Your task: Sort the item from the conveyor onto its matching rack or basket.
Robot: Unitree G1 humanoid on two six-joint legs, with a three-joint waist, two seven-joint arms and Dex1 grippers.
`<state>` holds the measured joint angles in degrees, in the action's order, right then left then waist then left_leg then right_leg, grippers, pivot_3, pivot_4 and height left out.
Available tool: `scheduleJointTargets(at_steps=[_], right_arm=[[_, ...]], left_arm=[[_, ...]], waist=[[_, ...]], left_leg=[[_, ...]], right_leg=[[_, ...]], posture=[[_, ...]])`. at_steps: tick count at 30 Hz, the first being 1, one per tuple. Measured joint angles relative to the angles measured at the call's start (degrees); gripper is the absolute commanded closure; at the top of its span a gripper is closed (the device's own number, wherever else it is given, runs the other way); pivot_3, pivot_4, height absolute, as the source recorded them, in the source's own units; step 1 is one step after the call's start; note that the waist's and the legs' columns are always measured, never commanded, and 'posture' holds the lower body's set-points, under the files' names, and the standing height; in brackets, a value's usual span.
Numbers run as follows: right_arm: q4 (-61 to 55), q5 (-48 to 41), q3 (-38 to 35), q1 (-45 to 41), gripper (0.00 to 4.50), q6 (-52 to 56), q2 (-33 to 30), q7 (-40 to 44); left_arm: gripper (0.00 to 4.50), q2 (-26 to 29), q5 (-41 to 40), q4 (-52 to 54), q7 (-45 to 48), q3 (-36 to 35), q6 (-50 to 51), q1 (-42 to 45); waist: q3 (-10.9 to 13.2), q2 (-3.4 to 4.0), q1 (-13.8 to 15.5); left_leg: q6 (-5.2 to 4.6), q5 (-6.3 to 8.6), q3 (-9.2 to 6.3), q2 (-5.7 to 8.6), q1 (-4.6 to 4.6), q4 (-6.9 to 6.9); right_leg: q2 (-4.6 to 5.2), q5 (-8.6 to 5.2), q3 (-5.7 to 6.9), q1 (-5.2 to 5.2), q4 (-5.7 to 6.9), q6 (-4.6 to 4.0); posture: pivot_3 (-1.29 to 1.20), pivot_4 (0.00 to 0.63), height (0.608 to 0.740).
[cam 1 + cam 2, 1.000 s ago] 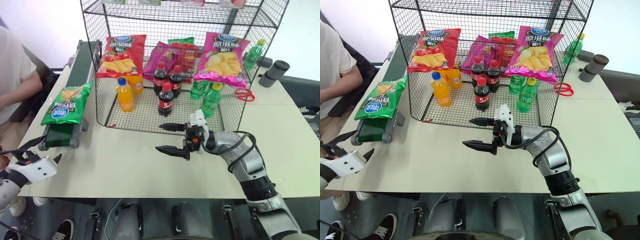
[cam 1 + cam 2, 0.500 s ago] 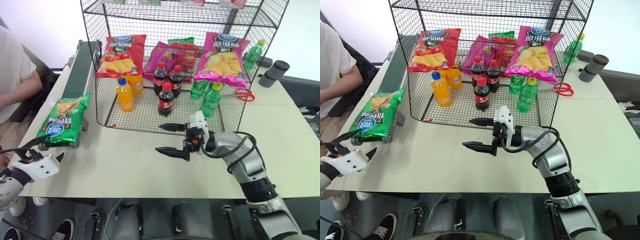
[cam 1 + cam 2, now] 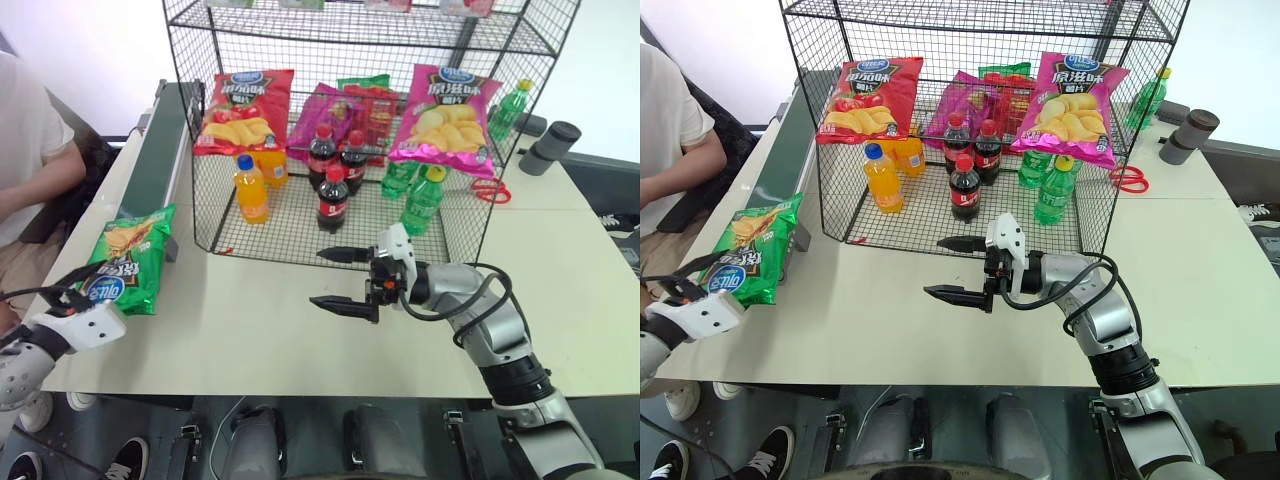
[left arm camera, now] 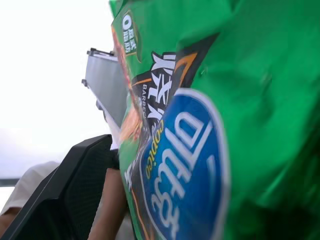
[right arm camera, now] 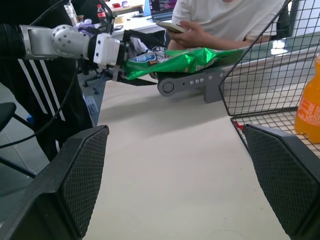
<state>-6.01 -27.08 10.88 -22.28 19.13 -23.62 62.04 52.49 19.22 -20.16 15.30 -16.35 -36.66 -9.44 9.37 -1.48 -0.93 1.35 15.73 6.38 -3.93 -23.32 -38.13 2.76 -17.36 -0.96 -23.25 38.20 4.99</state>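
Left eye view, stage of the sort, read near to far. At 8 o'clock, the left gripper (image 3: pixel 85 305) meets the near end of the item (image 3: pixel 125 262), the green chip bag. The bag's lower edge lies at the black fingers (image 4: pixel 75 185), but they are not yet clenched on it. The bag hangs over the near end of the conveyor (image 3: pixel 160 150), far end on the belt, near end drooping toward the gripper. At centre, the right gripper (image 3: pixel 338 279) hovers above the bare worktop (image 3: pixel 250 330), fingers spread wide and holding nothing. Beyond it, from 11 to 1 o'clock, stands the rack (image 3: pixel 400 30), already holding a red chip bag (image 3: pixel 242 110), a pink chip bag (image 3: pixel 445 115) and drink bottles (image 3: pixel 331 198). A seated person (image 3: pixel 30 150) occupies 10 o'clock.

Judged progress: early. The pick-up is at most just beginning; the lift, the carry to the rack and the placing all remain.
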Motion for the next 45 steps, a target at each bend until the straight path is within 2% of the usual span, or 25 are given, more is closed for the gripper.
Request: scheduleJointTargets(at_steps=[6, 7, 11, 15, 18, 21, 26, 29, 30, 33, 35, 42, 45], right_arm=[[0.0, 1.1, 0.0, 0.0, 0.00, -0.9, 0.0, 0.0], [0.0, 1.1, 0.0, 0.0, 0.00, -0.9, 0.0, 0.0], [0.0, 1.2, 0.0, 0.0, 0.00, -0.9, 0.1, 0.0], [0.1, 1.6, 0.1, 0.0, 0.00, -1.0, 0.1, 0.0], [0.2, 1.9, 0.1, 0.1, 0.00, -1.4, 0.1, 0.0], [0.8, 2.1, -0.1, 0.3, 0.00, -2.2, 0.0, 0.2], [1.2, 1.7, -0.7, 0.7, 0.00, -2.2, -1.3, 1.7], [0.9, -1.5, -3.2, 1.8, 0.00, 0.4, -5.1, 4.1], [0.5, -2.9, -4.3, 2.3, 0.00, 1.8, -7.0, 5.0], [-1.5, -6.8, -7.4, 3.7, 0.00, 6.2, -9.8, 6.2], [-2.9, -9.1, -8.7, 4.4, 0.00, 9.0, -10.9, 6.3], [-8.6, -21.6, -13.0, 4.9, 0.00, 23.5, -12.6, 3.4], [-9.7, -26.5, -14.6, 4.4, 0.00, 28.1, -12.8, 1.9]], left_arm=[[4.36, -0.1, -0.3, 0.1, 0.4, 1.0, 0.1, 0.1], [4.46, -0.1, -0.4, 0.2, 0.2, 0.9, 0.1, 0.1], [4.46, -0.1, -1.8, 1.6, 0.0, 0.8, 0.1, -0.2], [4.46, -0.3, -9.8, 4.8, 3.6, -1.0, 0.3, -1.7], [4.46, -0.3, -21.0, 10.0, 9.8, -3.4, 1.3, -4.2], [4.46, 0.9, -37.3, 19.3, 21.3, -5.4, 4.9, -8.9], [4.46, 2.5, -55.6, 32.9, 32.3, -8.3, 19.3, -14.1], [4.46, 3.7, -67.7, 41.6, 36.2, -8.0, 32.2, -16.6], [4.46, 3.7, -73.8, 43.8, 36.5, -7.1, 37.7, -15.5], [4.46, 3.3, -84.6, 46.7, 37.6, -3.5, 48.5, -9.9], [4.46, 3.0, -89.2, 47.3, 38.7, -0.8, 54.1, -6.3], [4.46, -2.1, -102.6, 41.8, 42.7, 5.6, 72.0, 10.1], [4.46, -5.4, -102.9, 38.0, 45.1, 8.4, 76.5, 16.0]], waist=[[0.0, 0.00, 0.1], [0.0, 0.00, 0.1], [0.0, 0.00, 0.1], [0.0, 0.00, 0.0], [0.0, 0.00, -0.2], [0.0, 0.01, -0.2], [0.0, 0.01, -0.1], [0.0, 0.04, 0.2], [0.0, 0.06, 0.3], [0.0, 0.06, 0.2], [0.0, 0.09, 0.0], [0.1, 0.13, 0.0], [0.1, 0.13, 0.2]], left_leg=[[0.00, 0.00, 0.01, 0.00, 0.00, 0.00], [0.00, 0.00, 0.01, 0.00, 0.00, 0.00], [0.00, 0.00, 0.00, -0.01, -0.01, 0.00], [0.00, 0.00, -0.06, -0.07, -0.01, 0.00], [0.00, 0.00, -0.09, -0.14, 0.00, 0.00], [0.01, 0.00, -0.09, -0.14, 0.00, 0.00], [0.01, 0.00, -0.11, -0.08, 0.02, 0.00], [0.00, 0.00, -0.15, 0.00, 0.01, -0.01], [0.00, 0.00, -0.20, 0.00, 0.02, -0.02], [0.01, -0.01, -0.25, 0.04, 0.10, -0.04], [0.02, -0.01, -0.26, 0.04, 0.13, -0.03], [0.03, -0.02, -0.31, 0.06, 0.11, -0.04], [0.03, -0.02, -0.33, 0.12, 0.05, -0.06]], right_leg=[[0.00, 0.00, 0.00, 0.00, 0.00, 0.00], [0.01, 0.00, 0.00, 0.00, 0.00, 0.00], [0.01, 0.00, 0.00, 0.00, 0.00, 0.00], [0.01, 0.00, 0.00, 0.00, 0.00, 0.00], [0.02, 0.00, -0.02, -0.01, 0.00, 0.00], [0.06, 0.00, -0.03, 0.00, -0.01, 0.00], [0.03, -0.01, -0.03, 0.05, -0.02, -0.01], [0.04, -0.01, -0.04, 0.08, -0.06, -0.01], [0.03, -0.01, -0.03, 0.12, -0.05, -0.01], [-0.08, -0.01, -0.03, 0.18, -0.03, -0.01], [-0.15, -0.01, -0.07, 0.18, -0.02, -0.01], [-0.23, -0.01, -0.11, 0.17, -0.01, -0.01], [-0.20, -0.01, -0.10, 0.17, -0.04, -0.01]], posture=[[0.00, 0.150, 0.740], [0.00, 0.150, 0.740], [0.00, 0.150, 0.740], [0.00, 0.150, 0.740], [0.00, 0.150, 0.740], [0.00, 0.150, 0.740], [0.00, 0.150, 0.740], [0.00, 0.150, 0.740], [0.00, 0.150, 0.740], [0.00, 0.150, 0.740], [0.00, 0.150, 0.740], [0.00, 0.150, 0.740], [0.00, 0.150, 0.740]])
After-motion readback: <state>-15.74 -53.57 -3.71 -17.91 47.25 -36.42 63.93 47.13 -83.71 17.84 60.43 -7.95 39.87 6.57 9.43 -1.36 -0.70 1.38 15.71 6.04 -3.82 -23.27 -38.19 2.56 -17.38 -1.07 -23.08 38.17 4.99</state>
